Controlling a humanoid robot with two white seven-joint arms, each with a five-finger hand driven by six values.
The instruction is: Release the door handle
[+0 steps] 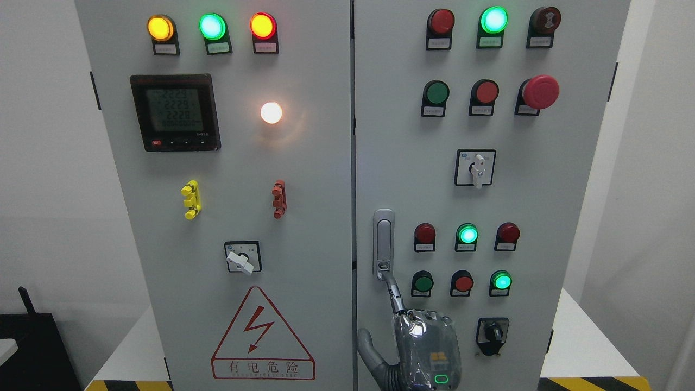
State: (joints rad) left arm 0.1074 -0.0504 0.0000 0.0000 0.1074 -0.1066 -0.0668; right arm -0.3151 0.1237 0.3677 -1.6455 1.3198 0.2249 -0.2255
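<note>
The silver door handle (383, 239) stands upright and flush on the right cabinet door (543, 179), near its left edge. My right hand (426, 347) comes up from the bottom edge just below it, with its back toward the camera. One finger (395, 293) stretches up, and its tip touches the handle's lower end by the lock. The thumb (368, 347) sticks out to the left, toward the door's edge. The hand grips nothing. Both cabinet doors look closed, with a thin dark seam between them.
The right door carries indicator lamps, push buttons, a red mushroom stop button (540, 91) and two rotary switches (475, 167). The left door (304, 179) holds a meter (175, 112), lamps, a selector and an electric warning sign (263, 336). White walls flank the cabinet.
</note>
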